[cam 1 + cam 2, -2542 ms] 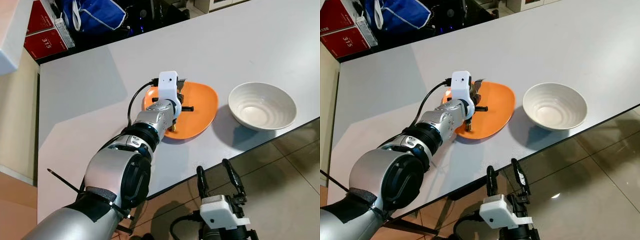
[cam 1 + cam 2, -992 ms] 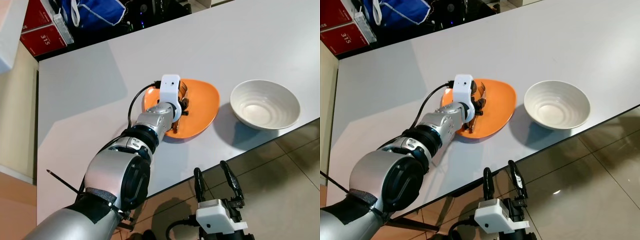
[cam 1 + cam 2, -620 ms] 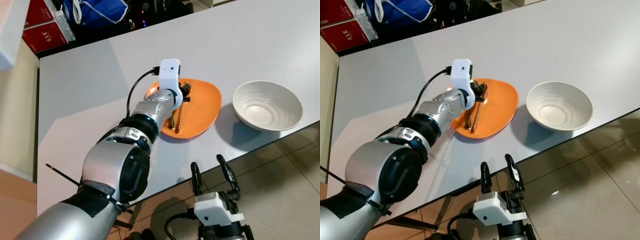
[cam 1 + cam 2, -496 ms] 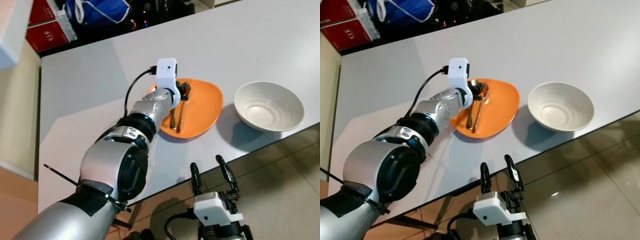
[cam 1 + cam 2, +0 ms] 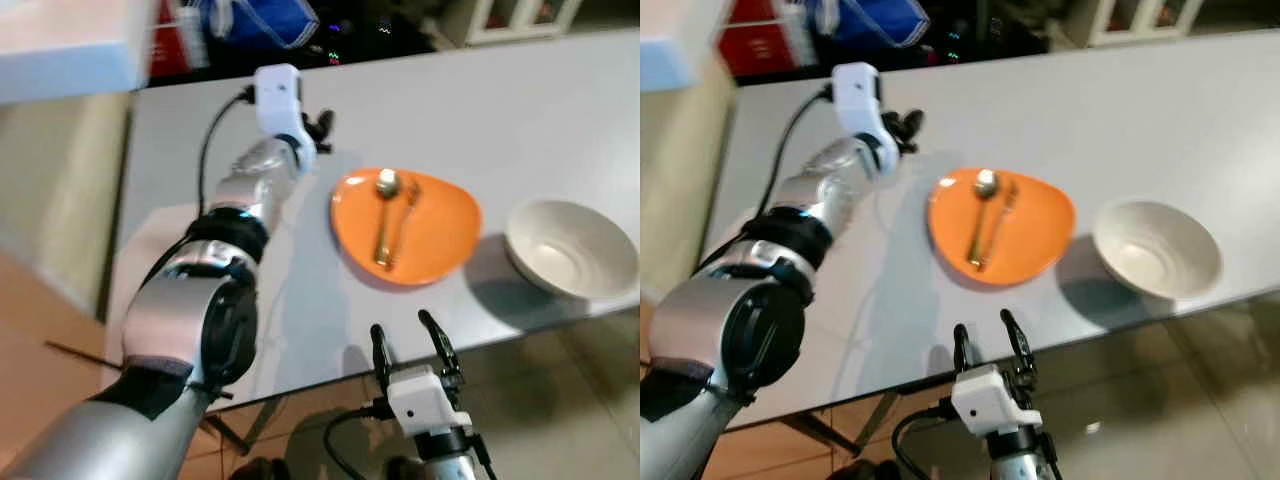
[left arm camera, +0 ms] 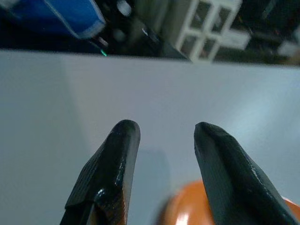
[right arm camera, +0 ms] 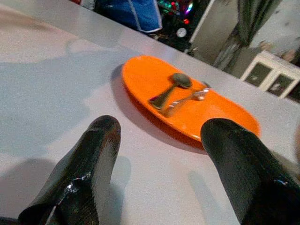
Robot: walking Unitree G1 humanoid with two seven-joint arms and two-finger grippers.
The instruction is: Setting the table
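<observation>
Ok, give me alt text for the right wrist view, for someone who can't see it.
An orange plate sits on a pale grey table with a spoon and a fork lying side by side on it. The right hand frames the plate from the near side, its two black fingers spread open and empty.

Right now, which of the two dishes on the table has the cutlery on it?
The orange plate, nearer the left gripper: a spoon and fork lie side by side on it. The white bowl beside it is empty.
</observation>
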